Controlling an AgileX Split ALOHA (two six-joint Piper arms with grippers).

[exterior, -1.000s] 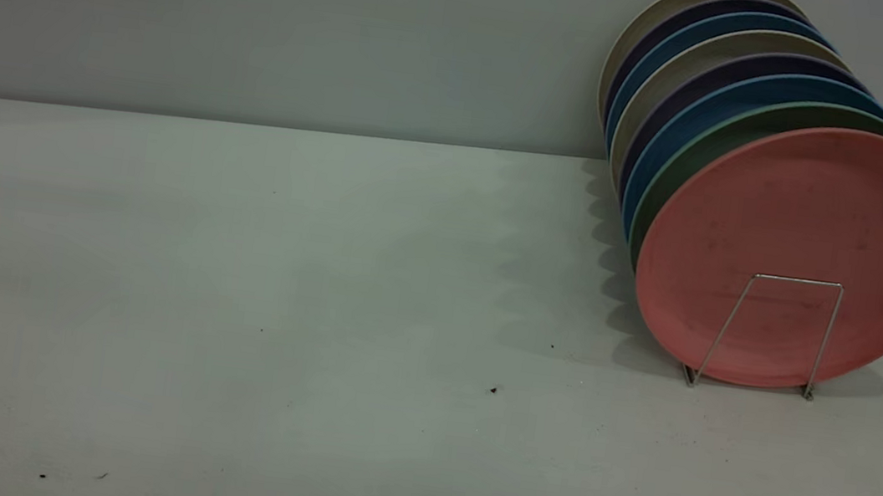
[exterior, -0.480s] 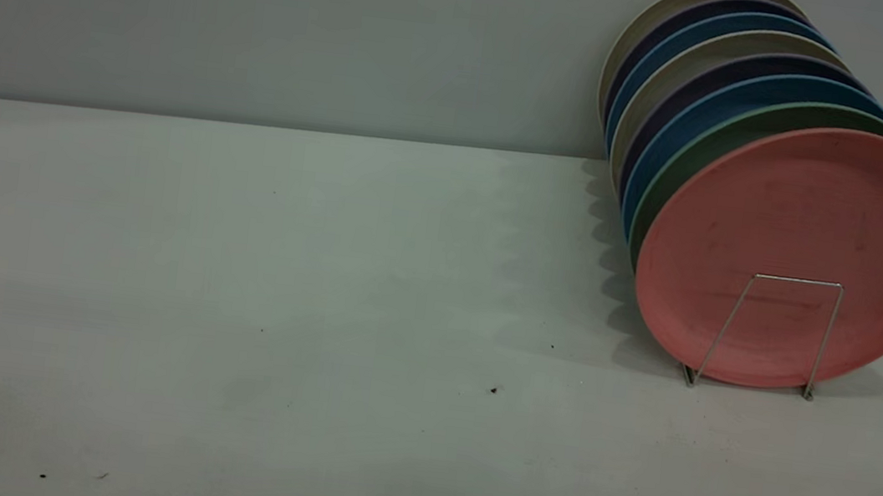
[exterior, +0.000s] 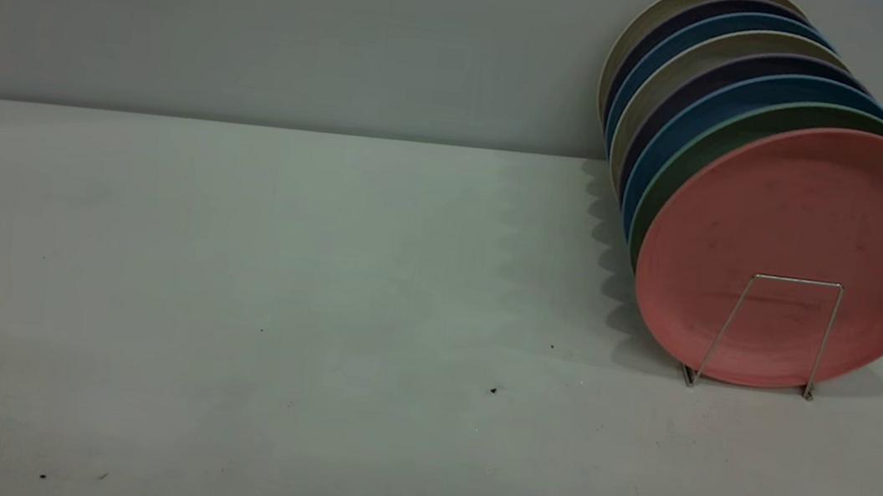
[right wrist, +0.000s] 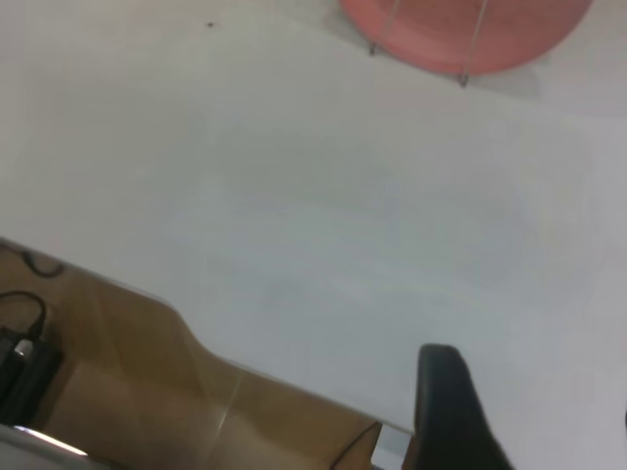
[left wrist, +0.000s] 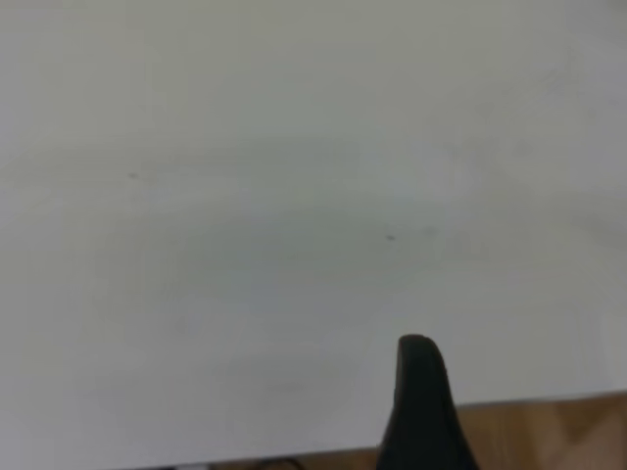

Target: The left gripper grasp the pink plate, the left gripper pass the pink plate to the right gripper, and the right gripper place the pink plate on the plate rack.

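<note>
The pink plate (exterior: 801, 233) stands upright at the front of a row of plates in the plate rack (exterior: 798, 280), at the table's right rear. Its lower edge also shows in the right wrist view (right wrist: 460, 29) behind the rack's wire loop (right wrist: 474, 39). Neither gripper shows in the exterior view. My left gripper (left wrist: 529, 392) hovers over bare table near its front edge; one black finger (left wrist: 419, 392) shows, with nothing beside it. My right gripper (right wrist: 534, 392) is open and empty over the table's front edge, well short of the plate.
Behind the pink plate stand a green plate (exterior: 697, 153), blue plates (exterior: 655, 152) and several others. A grey wall (exterior: 268, 16) runs behind the table. Small dark specks (exterior: 493, 390) lie on the white table (exterior: 238, 257). A wooden floor (right wrist: 118, 362) and cables lie beyond the edge.
</note>
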